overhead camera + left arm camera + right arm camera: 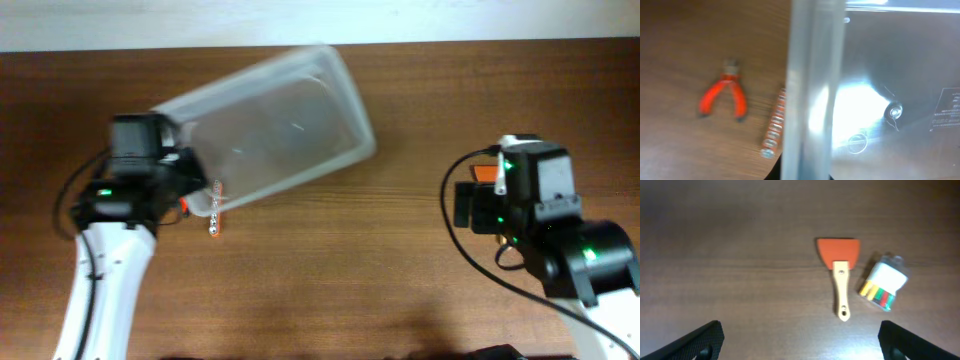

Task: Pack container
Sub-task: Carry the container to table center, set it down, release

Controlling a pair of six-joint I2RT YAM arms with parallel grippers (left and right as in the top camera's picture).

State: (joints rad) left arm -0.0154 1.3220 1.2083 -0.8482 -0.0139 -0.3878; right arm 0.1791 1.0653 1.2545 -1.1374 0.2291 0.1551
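Observation:
The container [270, 120], a clear plastic bin with a rim, is held up at an angle above the back left of the table. My left gripper [192, 178] is at its near-left corner. In the left wrist view the container's rim [810, 90] runs straight up between the jaws [805, 172], which look closed on it. My right gripper [470, 202] hovers at the right, open and empty; in the right wrist view its fingers [800, 335] are spread wide above bare wood.
Red-handled pliers [722, 95] and a strip of sockets [774, 130] lie beside the bin's left edge; the strip also shows overhead [215, 212]. An orange scraper with a wooden handle [840, 275] and a small pack of coloured bits [883, 287] lie ahead of the right gripper.

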